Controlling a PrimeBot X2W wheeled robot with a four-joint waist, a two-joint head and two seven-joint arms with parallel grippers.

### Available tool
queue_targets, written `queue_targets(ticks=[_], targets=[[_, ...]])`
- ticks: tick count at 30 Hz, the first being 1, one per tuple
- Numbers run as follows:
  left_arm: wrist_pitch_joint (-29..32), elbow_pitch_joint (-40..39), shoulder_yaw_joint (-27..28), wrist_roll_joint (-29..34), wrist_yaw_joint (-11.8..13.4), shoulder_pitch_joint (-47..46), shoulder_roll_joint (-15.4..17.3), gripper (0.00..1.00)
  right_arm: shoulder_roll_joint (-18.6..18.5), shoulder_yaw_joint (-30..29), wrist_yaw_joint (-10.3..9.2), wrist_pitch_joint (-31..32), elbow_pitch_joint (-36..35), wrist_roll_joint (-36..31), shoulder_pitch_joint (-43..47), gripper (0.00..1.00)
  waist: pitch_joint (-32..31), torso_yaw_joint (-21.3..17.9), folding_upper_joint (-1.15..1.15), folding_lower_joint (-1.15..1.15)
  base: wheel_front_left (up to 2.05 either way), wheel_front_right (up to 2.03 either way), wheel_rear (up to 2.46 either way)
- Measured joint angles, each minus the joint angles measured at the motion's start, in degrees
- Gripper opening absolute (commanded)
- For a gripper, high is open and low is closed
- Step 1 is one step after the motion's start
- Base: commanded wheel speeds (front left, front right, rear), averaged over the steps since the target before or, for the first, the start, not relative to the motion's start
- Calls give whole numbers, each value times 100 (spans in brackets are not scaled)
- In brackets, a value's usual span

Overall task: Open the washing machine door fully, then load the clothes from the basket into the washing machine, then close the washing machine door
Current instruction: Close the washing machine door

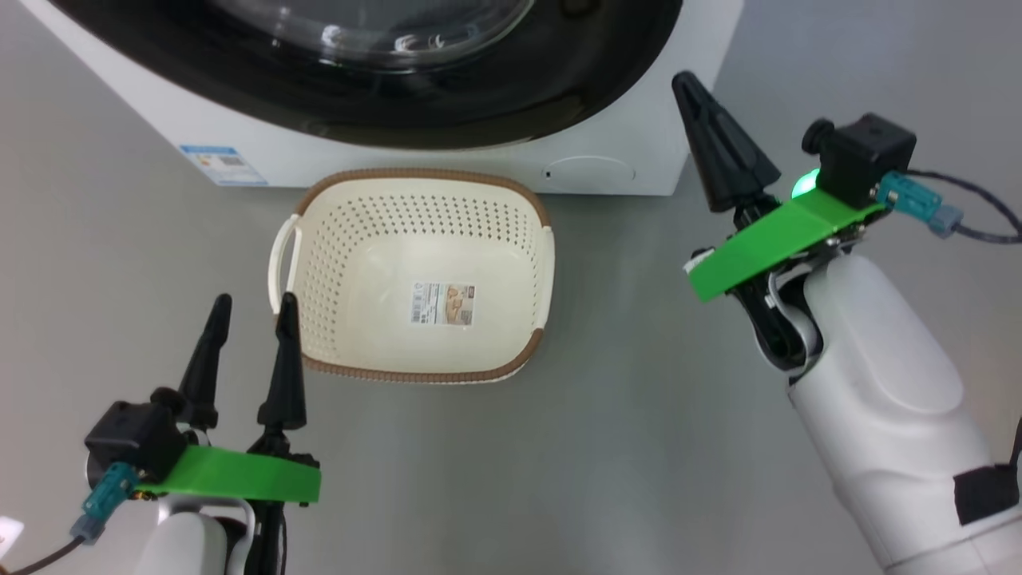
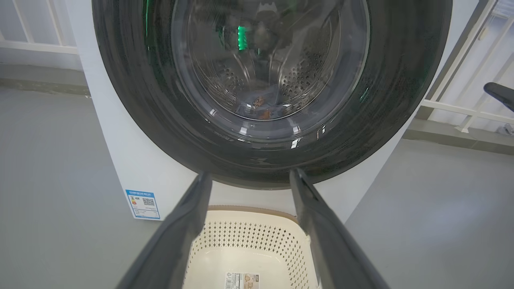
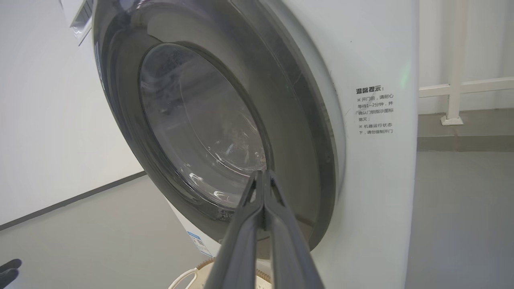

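The washing machine [image 1: 639, 152] stands ahead with its glossy black door [image 1: 559, 88] lying flush against the front. Through the door glass [image 2: 273, 60] I see the steel drum, and low in it some orange-brown printed clothes [image 2: 261, 108]. The cream basket [image 1: 415, 216] sits on the floor in front of the machine with only a label on its base. My left gripper [image 1: 254, 299] hovers open near the basket's left handle, nothing between its fingers. My right gripper [image 1: 685, 81] is shut and empty, its tip close to the machine's right front corner, pointing at the door [image 3: 289, 120].
A blue energy sticker [image 1: 222, 165] and a round flap [image 1: 591, 172] sit low on the machine's front. White railings [image 2: 461, 108] stand behind the machine. Grey floor spreads to both sides of the basket.
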Motion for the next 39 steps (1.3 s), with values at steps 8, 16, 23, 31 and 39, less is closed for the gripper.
queue_targets(ticks=[8, 16, 23, 31, 39], targets=[[0, -23, 213, 37, 0, 339, 88, 100, 26, -134, 0, 0, -181, 35, 927, 0, -382, -253, 0, 0, 0, 0, 0], [0, -47, 388, 152, -1, 692, 111, 100, 145, -522, 0, 0, -433, -202, 1798, 87, -772, -500, 0, 0, 0, 0, 0], [0, -66, 436, 250, -1, 954, 175, 100, 278, -855, 0, 1, -641, -525, 2310, 100, -1103, -715, 0, 0, 0, 0, 0], [0, -133, 565, 248, -1, 1159, 171, 100, 424, -1312, 0, 0, -967, -883, 2846, 100, -1367, -943, 0, 0, 0, 0, 0], [0, -258, 760, 345, -1, 1367, 167, 100, 511, -1618, 0, 0, -1285, -1334, 3307, 100, -1470, -1059, 0, 0, 0, 0, 0]])
